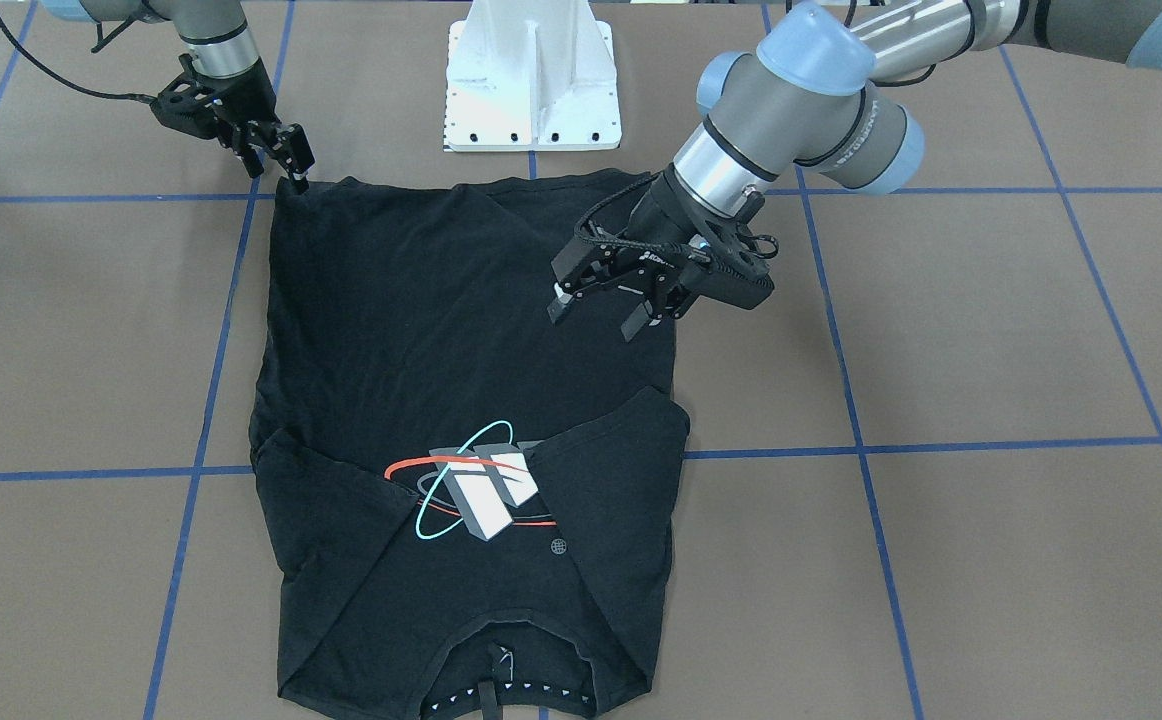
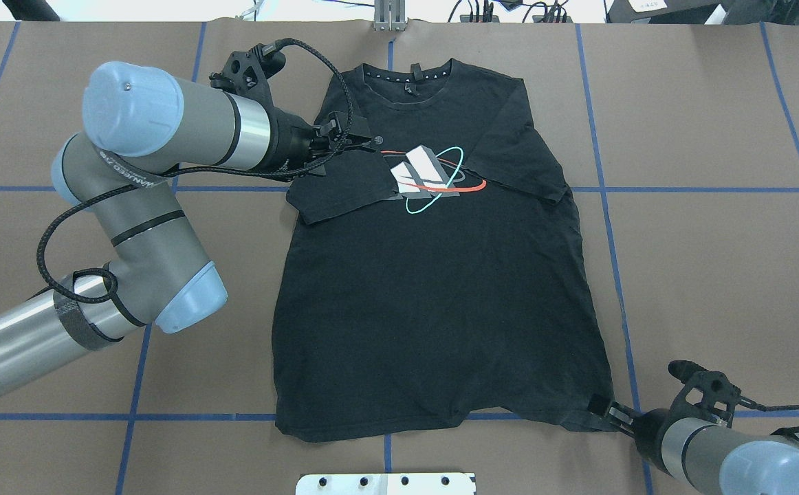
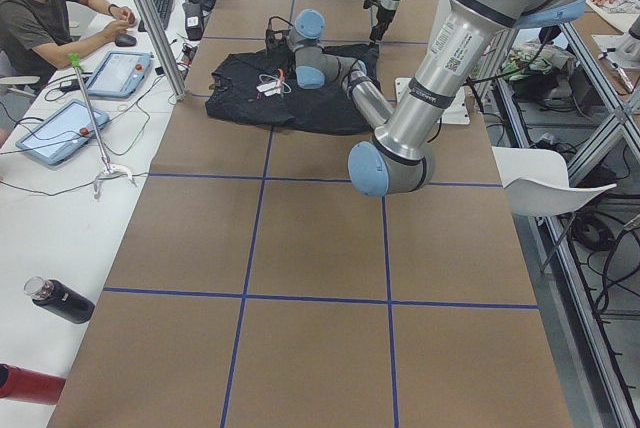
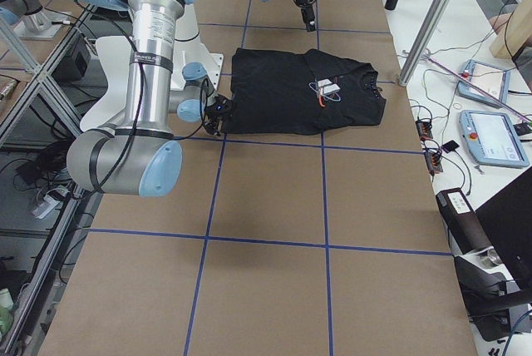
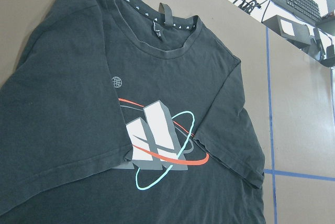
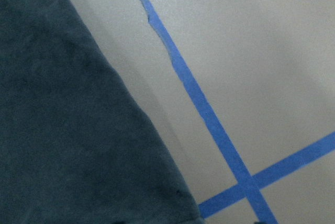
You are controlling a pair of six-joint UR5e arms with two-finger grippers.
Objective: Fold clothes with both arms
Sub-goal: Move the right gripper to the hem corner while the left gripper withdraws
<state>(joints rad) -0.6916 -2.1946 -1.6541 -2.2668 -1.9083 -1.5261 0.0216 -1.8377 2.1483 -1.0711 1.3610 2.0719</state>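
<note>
Bright, even overhead light; soft shadows, blurry right-wrist close-up.

Silver-grey tubular arms (image 2: 148,237), light-blue caps (image 2: 131,103)

black T-shirt (image 2: 441,289), brown table (image 2: 716,275), blue tape lines (image 2: 716,189)

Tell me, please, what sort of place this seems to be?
Probably a robotics lab: two silver-grey tubular robot arms reach over a black short-sleeved T-shirt on a brown table gridded with blue tape, and a seated man works beside grey-blue tablets.
</note>
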